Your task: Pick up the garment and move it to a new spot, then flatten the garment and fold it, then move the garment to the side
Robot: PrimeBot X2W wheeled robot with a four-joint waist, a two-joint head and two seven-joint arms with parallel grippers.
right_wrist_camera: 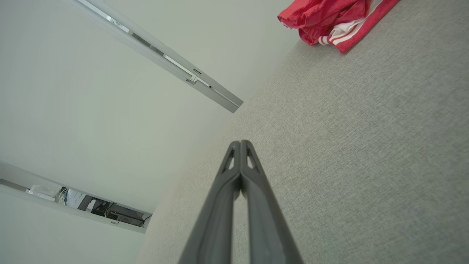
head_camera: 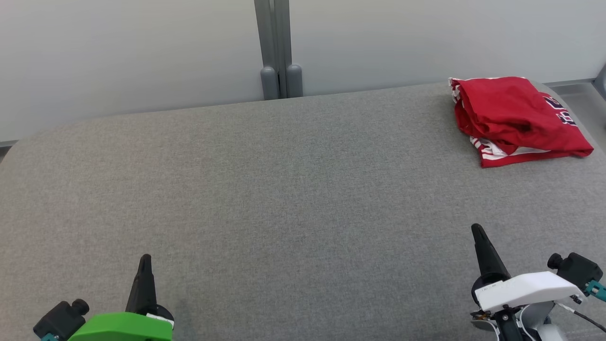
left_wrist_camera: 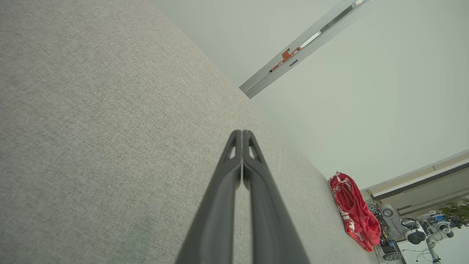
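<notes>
As the roughly folded red-and-white cloth garment lies well beyond your empty, clenched right gripper and left gripper, you appear finished.

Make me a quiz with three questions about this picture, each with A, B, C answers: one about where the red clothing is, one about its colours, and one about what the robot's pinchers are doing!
1. Where does the loosely folded red fabric garment lie on the grey cloth-covered table?
A. At the far right corner
B. At the near left corner
C. In the middle

2. What colour are the stripes along the garment's edge?
A. Blue
B. White
C. Yellow

3. How do the left gripper and right gripper stand?
A. Both wide open
B. One holding the garment
C. Both shut, holding nothing

Answers:
1 A, because the head view shows it at the far right corner, near the wall.
2 B, because white bands run along the red hem.
3 C, because each wrist view shows that gripper closed to a point, well apart from the garment.
</notes>
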